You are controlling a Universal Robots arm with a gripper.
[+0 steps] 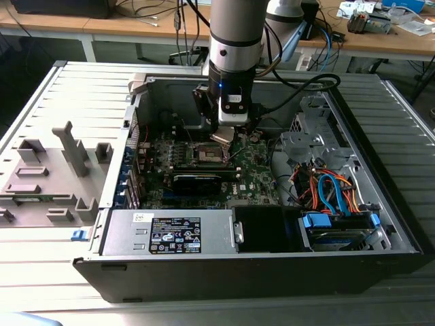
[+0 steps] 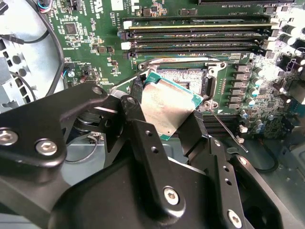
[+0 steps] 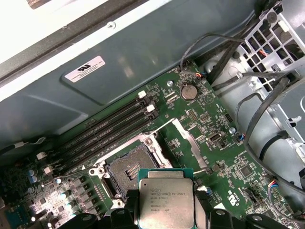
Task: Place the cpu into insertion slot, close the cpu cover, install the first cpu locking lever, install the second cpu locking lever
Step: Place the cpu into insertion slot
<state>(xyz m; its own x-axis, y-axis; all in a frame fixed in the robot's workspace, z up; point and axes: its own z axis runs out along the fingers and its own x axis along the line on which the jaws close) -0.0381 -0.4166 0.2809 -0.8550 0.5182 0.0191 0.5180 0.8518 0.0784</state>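
My gripper (image 1: pixel 225 133) hangs inside the open computer case, shut on the cpu (image 1: pixel 223 138), a flat square chip with a silvery top. In the second wrist view the black fingers (image 2: pixel 137 114) clamp two opposite edges of the cpu (image 2: pixel 164 107), which is tilted. It hovers just above the insertion slot (image 2: pixel 183 76), whose dark centre lies bare. The first wrist view shows the cpu (image 3: pixel 166 202) close beside the insertion slot (image 3: pixel 127 167), with the cpu cover (image 3: pixel 187 139) swung open next to it. A thin locking lever (image 2: pixel 224 126) sticks out unlatched by the socket.
The green motherboard (image 1: pixel 258 173) surrounds the socket, with long memory slots (image 2: pixel 200 33) close beside it. A long black card (image 1: pixel 204 180) lies just in front of the socket. Bundled cables (image 1: pixel 333 190) and a drive cage (image 1: pixel 340 227) fill the exterior view's right. The case walls (image 1: pixel 224 261) enclose everything.
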